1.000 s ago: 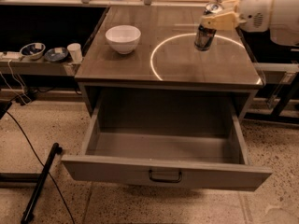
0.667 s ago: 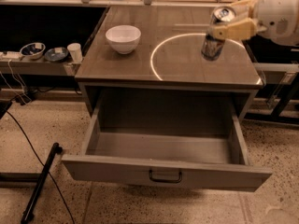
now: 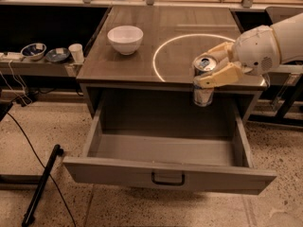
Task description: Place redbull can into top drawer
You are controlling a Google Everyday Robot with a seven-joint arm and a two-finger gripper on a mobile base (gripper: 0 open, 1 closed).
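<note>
Camera view: the slim blue-and-silver redbull can [image 3: 203, 85] with its silver pull-tab top is clamped between the cream-coloured fingers of the two-finger gripper [image 3: 214, 67], which reaches in from the right on a bulky white arm. A second ago the can hung over the back right of the dark wooden tabletop [image 3: 137, 60], inside the thin white ring [image 3: 161, 51] marked on it. It has since travelled forward and lower, and now sits past the front edge of the tabletop, upright, in the air above the right rear part of the wide, shallow grey-brown top drawer [image 3: 118, 171].

The drawer is pulled fully out, its small dark bail handle [image 3: 168, 178] facing the camera. The round white bowl [image 3: 125, 38] on the left of the tabletop has not moved.

This suggests the carry is nearly over: the can appears to have cleared the tabletop edge, so what likely remains is a descent to the drawer floor and a release. The right drawer wall is near, so a slight inward bias would be prudent.
</note>
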